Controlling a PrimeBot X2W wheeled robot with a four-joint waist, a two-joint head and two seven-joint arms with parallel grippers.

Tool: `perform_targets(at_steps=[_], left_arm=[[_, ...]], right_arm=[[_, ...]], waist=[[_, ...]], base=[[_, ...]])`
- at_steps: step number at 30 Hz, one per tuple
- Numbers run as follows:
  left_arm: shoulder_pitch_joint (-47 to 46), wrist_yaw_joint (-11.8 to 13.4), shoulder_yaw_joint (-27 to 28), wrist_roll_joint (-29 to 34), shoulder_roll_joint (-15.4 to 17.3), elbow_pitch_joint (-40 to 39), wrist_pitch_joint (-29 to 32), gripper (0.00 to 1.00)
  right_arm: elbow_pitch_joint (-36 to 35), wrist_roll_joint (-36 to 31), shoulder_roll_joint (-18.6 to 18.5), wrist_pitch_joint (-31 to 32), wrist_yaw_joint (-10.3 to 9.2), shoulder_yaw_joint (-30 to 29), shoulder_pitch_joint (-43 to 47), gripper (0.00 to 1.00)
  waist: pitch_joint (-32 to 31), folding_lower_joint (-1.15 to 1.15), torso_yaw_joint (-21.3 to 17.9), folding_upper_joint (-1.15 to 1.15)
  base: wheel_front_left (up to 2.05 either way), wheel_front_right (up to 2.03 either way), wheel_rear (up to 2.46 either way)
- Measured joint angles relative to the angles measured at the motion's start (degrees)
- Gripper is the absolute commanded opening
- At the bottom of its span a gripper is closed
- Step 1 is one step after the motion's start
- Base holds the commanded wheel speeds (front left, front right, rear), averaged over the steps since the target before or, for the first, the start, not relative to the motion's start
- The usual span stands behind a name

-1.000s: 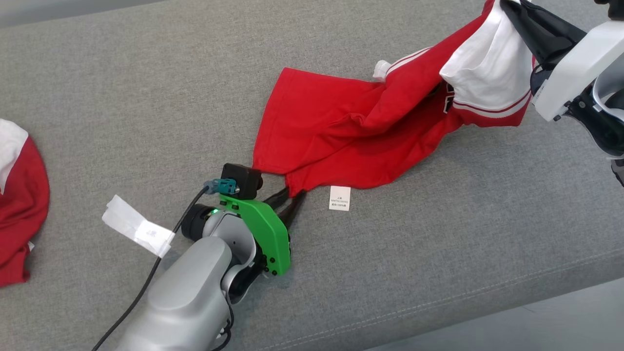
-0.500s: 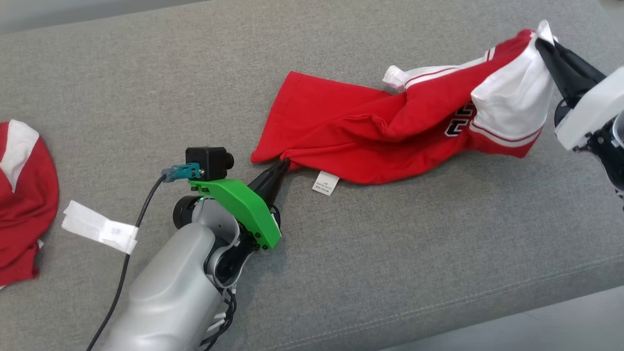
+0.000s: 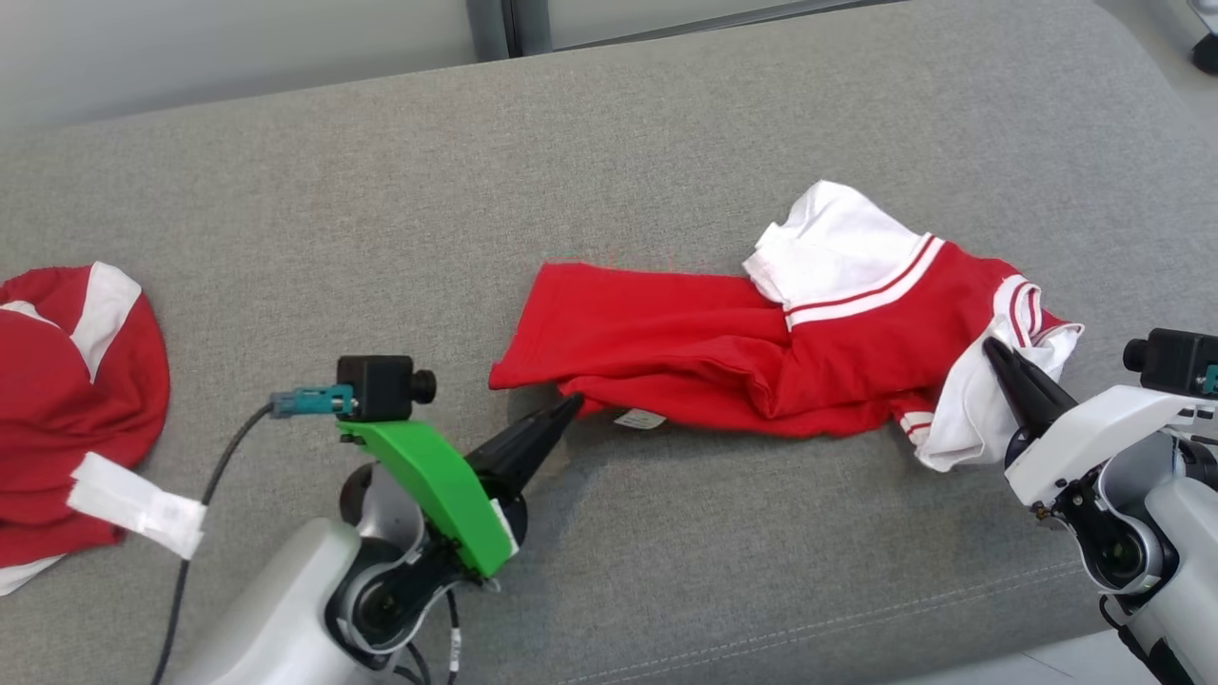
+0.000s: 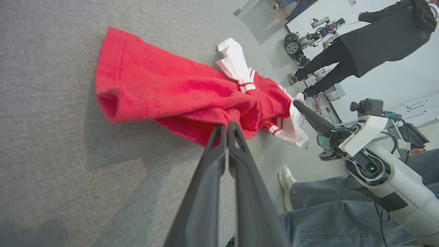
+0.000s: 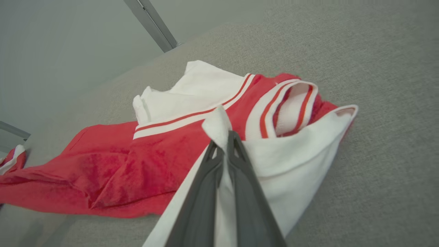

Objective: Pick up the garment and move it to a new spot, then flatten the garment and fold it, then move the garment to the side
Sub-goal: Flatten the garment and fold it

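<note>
the garment (image 3: 685,333) is laid on the grey cushion (image 3: 666,143), its long axis strung between both hands. its red hem is pinched in the left gripper (image 3: 574,406), its white sleeve in the right gripper (image 3: 992,346).

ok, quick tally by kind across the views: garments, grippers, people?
Garments: 2, the jersey and a second garment at far left.
Grippers: 2, left gripper and right gripper, both shut on the jersey.
People: 2, a person in black and a person in jeans.
Total: 6.
</note>
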Motion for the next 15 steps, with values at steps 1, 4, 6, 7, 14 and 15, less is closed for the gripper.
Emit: perform_targets(at_steps=[1,4,6,7,14,15], left_arm=[[0.3,0.0,0.5,-0.3,1.1,-1.3,0.4,0.00],[1.2,1.6,2.3,-0.3,4.7,-4.1,1.1,0.00],[2.4,2.5,3.4,-0.7,6.3,-6.1,1.6,0.00],[3.2,2.7,3.9,-1.3,6.5,-7.2,1.9,0.00],[7.8,5.3,5.2,-3.5,8.5,-14.4,3.1,0.00],[8.3,5.7,5.6,-3.7,8.9,-15.2,3.2,0.00]], right_arm=[[0.1,0.0,0.0,-0.4,-0.01,0.0,0.0,0.00],[0.5,-0.2,0.1,-1.0,-0.03,0.1,0.1,0.00],[0.8,-0.6,0.1,-1.2,-0.37,0.3,0.5,0.00],[1.0,-0.8,0.2,-1.3,-0.36,0.5,0.8,0.00],[1.9,-2.1,0.4,-2.3,-0.36,1.4,1.3,0.11],[1.9,-2.1,0.4,-2.3,-0.36,1.4,1.3,0.15]], waist=[[-0.1,0.00,0.0,0.00],[-0.1,0.00,0.1,0.00],[0.0,0.00,0.4,0.00],[0.1,0.00,0.5,0.00],[0.8,0.00,0.8,0.00],[0.8,0.00,0.9,0.00]], base=[[0.00,0.00,0.00],[0.00,0.00,0.00],[0.00,0.00,0.00],[0.00,0.00,0.00],[0.00,0.00,0.00],[0.00,0.00,0.00]])
